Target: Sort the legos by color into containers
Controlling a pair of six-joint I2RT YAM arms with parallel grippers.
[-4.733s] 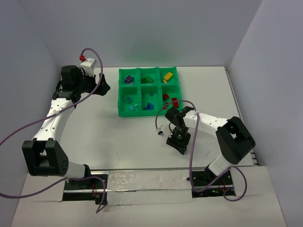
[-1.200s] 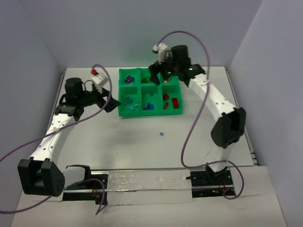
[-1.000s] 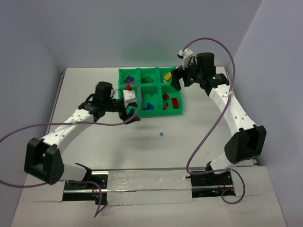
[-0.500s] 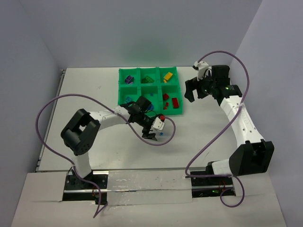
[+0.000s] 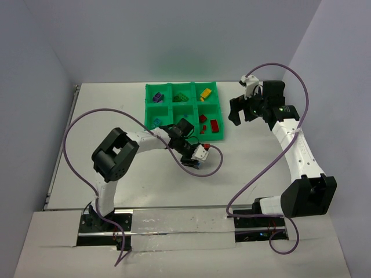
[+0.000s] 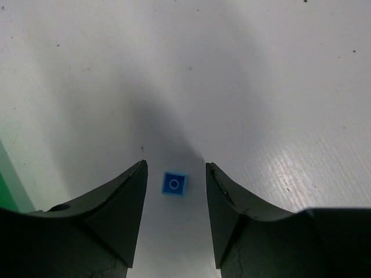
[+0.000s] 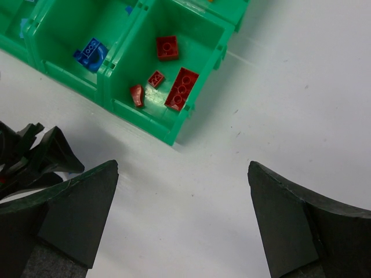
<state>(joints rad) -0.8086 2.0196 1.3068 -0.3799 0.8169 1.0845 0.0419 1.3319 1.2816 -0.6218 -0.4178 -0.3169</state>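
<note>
A tiny blue lego [image 6: 174,183] lies flat on the white table in front of the green tray of containers [image 5: 149,110]. My left gripper [image 6: 175,166] is lowered over it, jaws partly closed, with a gap on each side of the brick. From above, the left gripper [image 5: 193,163] partly hides that brick. My right gripper [image 5: 234,112] hangs wide open to the right of the tray, holding nothing. The compartments hold a purple lego [image 5: 157,98], a green lego [image 5: 183,97], a yellow lego [image 5: 205,92] and red legos [image 5: 213,125]. The right wrist view shows red legos [image 7: 181,88] and a blue lego [image 7: 90,53].
The tray's near right corner [image 7: 170,139] sits just ahead of my right gripper [image 7: 182,168]. The left arm's purple cable [image 5: 75,130] loops over the table's left half. Grey walls close the table on three sides.
My left arm swung from left of the tray to in front of it and came down over the blue lego, jaws narrowing. My right arm drew back from the tray to the right.
</note>
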